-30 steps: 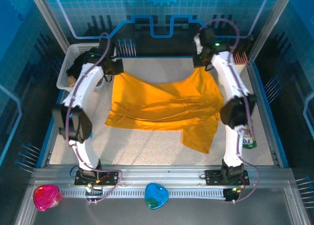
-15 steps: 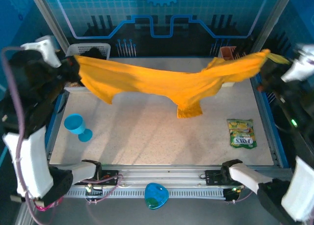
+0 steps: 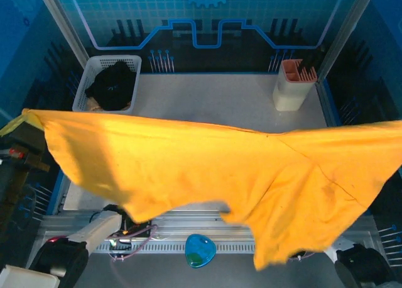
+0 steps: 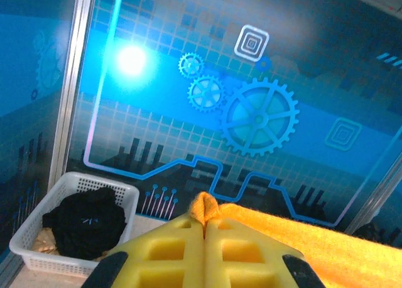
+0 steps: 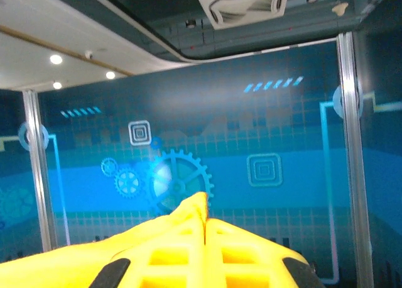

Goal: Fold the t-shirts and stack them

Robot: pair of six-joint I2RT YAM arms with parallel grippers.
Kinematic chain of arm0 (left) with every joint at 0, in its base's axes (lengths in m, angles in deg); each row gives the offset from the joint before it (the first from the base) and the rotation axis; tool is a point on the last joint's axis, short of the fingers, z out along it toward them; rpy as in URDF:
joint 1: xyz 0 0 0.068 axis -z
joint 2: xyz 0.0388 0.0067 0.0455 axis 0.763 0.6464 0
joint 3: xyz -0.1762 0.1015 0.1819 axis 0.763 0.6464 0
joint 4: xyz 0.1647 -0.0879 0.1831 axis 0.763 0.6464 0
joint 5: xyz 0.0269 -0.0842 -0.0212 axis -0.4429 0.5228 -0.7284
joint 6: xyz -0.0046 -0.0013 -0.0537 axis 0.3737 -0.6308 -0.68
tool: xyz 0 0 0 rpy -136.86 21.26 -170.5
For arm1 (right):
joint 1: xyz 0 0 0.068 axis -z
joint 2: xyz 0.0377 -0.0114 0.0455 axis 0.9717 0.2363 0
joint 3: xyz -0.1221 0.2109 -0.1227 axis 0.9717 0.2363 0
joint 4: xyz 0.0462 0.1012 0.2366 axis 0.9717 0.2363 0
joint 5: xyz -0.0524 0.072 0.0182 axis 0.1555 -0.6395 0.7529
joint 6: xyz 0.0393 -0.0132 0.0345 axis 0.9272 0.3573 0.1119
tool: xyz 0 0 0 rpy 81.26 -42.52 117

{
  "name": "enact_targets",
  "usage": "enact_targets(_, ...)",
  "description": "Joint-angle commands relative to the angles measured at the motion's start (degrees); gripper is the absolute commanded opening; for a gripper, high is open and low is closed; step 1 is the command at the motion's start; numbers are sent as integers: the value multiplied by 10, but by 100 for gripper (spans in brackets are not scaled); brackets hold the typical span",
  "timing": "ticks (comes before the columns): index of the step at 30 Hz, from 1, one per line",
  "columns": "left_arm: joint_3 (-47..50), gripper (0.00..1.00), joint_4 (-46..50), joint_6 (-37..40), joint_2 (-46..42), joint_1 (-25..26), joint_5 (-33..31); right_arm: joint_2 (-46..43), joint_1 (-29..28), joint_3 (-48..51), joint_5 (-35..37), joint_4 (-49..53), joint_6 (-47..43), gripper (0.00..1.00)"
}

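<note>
A golden-yellow t-shirt (image 3: pixel 207 168) hangs in the air, stretched wide like a banner from the left edge of the top view to its right edge. It covers the near half of the bench (image 3: pixel 207 99). Its lower hem sags unevenly, and one flap drops lowest near the right near corner.

At the far left corner of the bench stands a white mesh basket (image 3: pixel 81 93). A black t-shirt (image 3: pixel 113 87) lies crumpled inside it. Near the far right corner stands a pale holder with a salmon-coloured top (image 3: pixel 292 90), upright and well apart from the basket. A small blue heart-shaped object (image 3: pixel 200 250) rests on the metal rail at the near edge.

In the left wrist view, the left gripper (image 4: pixel 204 228) has its yellow fingers (image 4: pixel 169 247) pressed together. A small fold of the golden-yellow t-shirt is pinched between them and pokes up at the seam, with cloth trailing off to the right.

In the right wrist view, the right gripper (image 5: pixel 204 222) also has its yellow fingers (image 5: pixel 242 247) pressed together. A thin ridge of yellow cloth rises from the seam between them.
</note>
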Motion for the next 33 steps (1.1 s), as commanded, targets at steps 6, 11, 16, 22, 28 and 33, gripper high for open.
enact_targets(6, 110, 1, -108, 44, 67, -2, -39, 38, -81, 163, 136, -133, -121, 0)
enact_targets(11, 243, 0, -224, 42, 90, -2, -18, 101, -90, 278, 150, -228, -198, 0)
enact_targets(16, 398, 0, -352, 33, 142, -2, 24, 226, -22, 361, 79, -323, -204, 0)
enact_targets(22, 526, 0, -518, 19, 307, 2, 44, 473, 44, 354, 4, -421, -173, 0)
enact_targets(28, 331, 0, -498, 13, 622, 3, 6, 838, 58, 49, 61, -365, -197, 0)
enact_targets(33, 96, 0, -422, 12, 813, 2, -66, 1069, 65, -220, 119, -320, -200, 0)
